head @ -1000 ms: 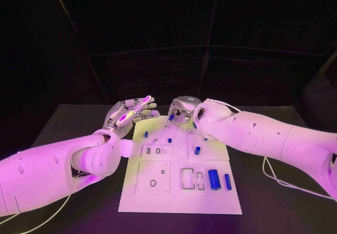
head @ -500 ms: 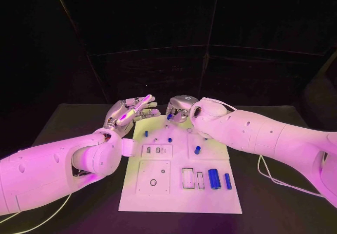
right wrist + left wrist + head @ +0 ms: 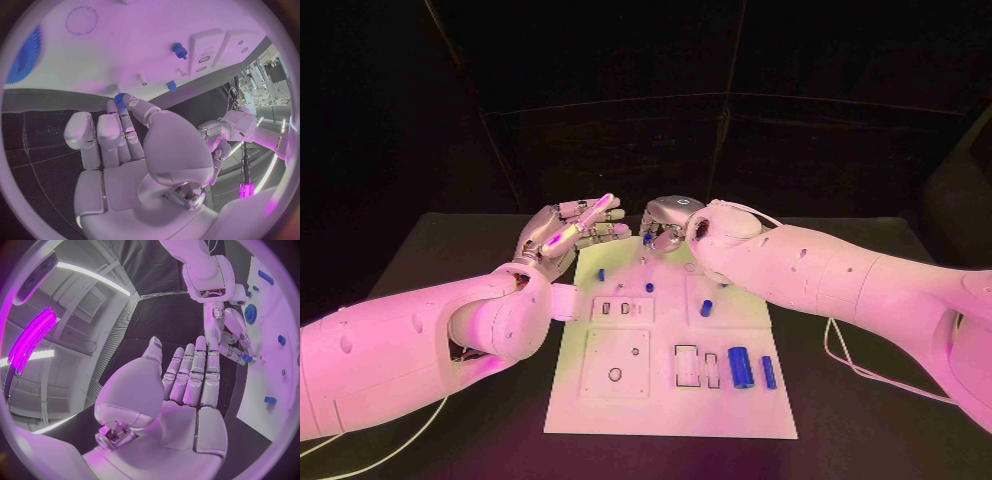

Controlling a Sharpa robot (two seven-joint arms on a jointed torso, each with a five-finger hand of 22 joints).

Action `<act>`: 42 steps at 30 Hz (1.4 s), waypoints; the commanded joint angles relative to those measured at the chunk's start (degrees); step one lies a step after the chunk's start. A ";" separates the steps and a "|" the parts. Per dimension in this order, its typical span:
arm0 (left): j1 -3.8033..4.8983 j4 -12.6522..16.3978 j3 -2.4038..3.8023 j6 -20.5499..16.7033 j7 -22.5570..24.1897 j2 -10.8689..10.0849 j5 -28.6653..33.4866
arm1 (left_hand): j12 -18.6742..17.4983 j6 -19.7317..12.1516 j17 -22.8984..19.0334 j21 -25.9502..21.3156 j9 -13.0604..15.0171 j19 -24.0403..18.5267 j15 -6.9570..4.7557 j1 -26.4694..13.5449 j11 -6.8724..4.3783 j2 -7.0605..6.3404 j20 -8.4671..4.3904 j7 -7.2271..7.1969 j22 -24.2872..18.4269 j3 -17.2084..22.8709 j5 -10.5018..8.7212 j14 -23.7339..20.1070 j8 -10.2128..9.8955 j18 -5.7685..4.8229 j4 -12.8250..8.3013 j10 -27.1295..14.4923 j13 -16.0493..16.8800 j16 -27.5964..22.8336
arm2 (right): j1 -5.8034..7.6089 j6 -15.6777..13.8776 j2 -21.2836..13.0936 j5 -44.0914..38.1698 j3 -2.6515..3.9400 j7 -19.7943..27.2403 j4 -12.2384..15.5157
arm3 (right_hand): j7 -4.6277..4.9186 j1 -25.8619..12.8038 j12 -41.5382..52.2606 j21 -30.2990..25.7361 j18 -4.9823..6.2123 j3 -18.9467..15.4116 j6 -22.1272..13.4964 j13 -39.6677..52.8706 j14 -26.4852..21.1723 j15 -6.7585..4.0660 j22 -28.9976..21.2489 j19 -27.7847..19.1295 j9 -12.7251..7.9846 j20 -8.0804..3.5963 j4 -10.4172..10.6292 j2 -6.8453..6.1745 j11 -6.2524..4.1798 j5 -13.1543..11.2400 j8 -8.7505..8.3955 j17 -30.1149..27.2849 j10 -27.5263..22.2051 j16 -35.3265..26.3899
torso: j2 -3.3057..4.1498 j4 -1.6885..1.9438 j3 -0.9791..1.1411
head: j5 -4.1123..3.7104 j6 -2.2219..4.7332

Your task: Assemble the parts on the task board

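The white task board (image 3: 632, 400) lies in the middle of the black table. My right hand (image 3: 671, 225) hovers over the board's far edge and pinches a small blue part (image 3: 651, 240) between thumb and a finger; the right wrist view shows that part (image 3: 120, 100) at the fingertips just above the board (image 3: 125, 45). My left hand (image 3: 574, 232) is raised beside the board's far left corner, fingers stretched out and holding nothing. In the left wrist view the flat left hand (image 3: 187, 385) faces the right hand (image 3: 231, 335) and its blue part (image 3: 248, 358).
Two blue cylinders (image 3: 740, 368) (image 3: 767, 372) lie in slots at the board's near right. Small blue pegs (image 3: 600, 274) (image 3: 648, 288) (image 3: 707, 307) stand further back. A blue gear (image 3: 25, 55) sits on the board near the right hand. Black table surrounds the board.
The right forearm has swung slightly toward the left while its hand stays over the board's far edge with the blue part. The left hand has not moved.
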 commanded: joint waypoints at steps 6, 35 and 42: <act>0.16 0.09 0.06 0.75 0.25 -0.01 -0.32 | 0.08 0.33 0.07 0.09 0.02 0.44 -0.05 0.61 -0.06 0.11 -0.08 0.17 -0.08 0.06 0.30 0.51 -0.21 0.80 -0.36 0.36 0.02 -0.26 | 0.12 1.89 -0.22 -0.62 0.02 -0.88 0.37 | -0.11 0.09 -0.08 -0.44 -0.19 0.20 -0.49 -0.04 -0.13 0.40 -0.21 -0.59 0.00 -0.04 0.34 -0.76 0.04 -0.44 -0.01 -0.25 -0.62 -0.42 | 0.01 -0.15 0.06 | 0.14 -0.20; 0.18 -0.17 0.05 0.71 0.00 0.02 -0.32 | 0.08 0.33 0.07 0.09 0.02 0.44 -0.05 0.61 -0.06 0.11 -0.08 0.17 -0.08 0.06 0.30 0.51 -0.21 0.80 -0.36 0.36 0.02 -0.26 | 0.13 -0.60 -0.74 -0.50 0.02 0.10 1.12 | -0.18 -0.16 0.09 -1.67 0.33 0.11 -2.40 -0.03 -0.82 0.53 -2.69 -2.52 -0.10 0.13 1.25 -2.00 0.08 -1.71 -0.17 -2.74 -1.62 -1.72 | 0.03 -0.05 0.03 | 0.12 -0.27; 0.19 -0.29 0.05 0.73 -0.05 -0.07 -0.32 | 0.00 0.39 0.09 0.02 0.01 0.51 -0.06 0.62 -0.06 0.10 -0.09 0.18 -0.14 0.07 0.30 0.56 -0.28 0.79 -0.51 0.36 0.01 -0.37 | 0.13 -2.16 -1.32 0.82 0.02 1.04 1.92 | -0.52 0.15 0.68 -4.72 1.29 -3.77 -8.93 0.03 -2.23 0.58 -7.84 -6.02 -0.07 0.30 2.45 -3.58 0.17 -1.71 -0.13 -7.92 -5.91 -5.15 | 0.03 -0.03 0.06 | 0.17 -0.30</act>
